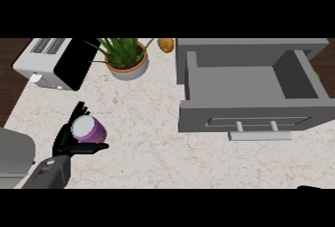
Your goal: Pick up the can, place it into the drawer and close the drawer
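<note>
A purple can (90, 129) with a pale lid stands on the marble counter at the left. My left hand (68, 137) is right against it: the straight fingers (78, 113) rise along the can's left side and the thumb (95, 148) reaches out under its near side. The grey drawer (196, 116) stands pulled open at the right, its inside bare, with a pale bar handle (259, 135) on the front panel. Only a black sliver of my right hand (309, 187) shows at the lower right edge.
A white and black toaster (52, 62) sits at the back left. A potted green plant (126, 60) stands behind the can, and a brown rounded object (166, 44) lies beside the drawer's cabinet. Bare counter (150, 133) lies between can and drawer.
</note>
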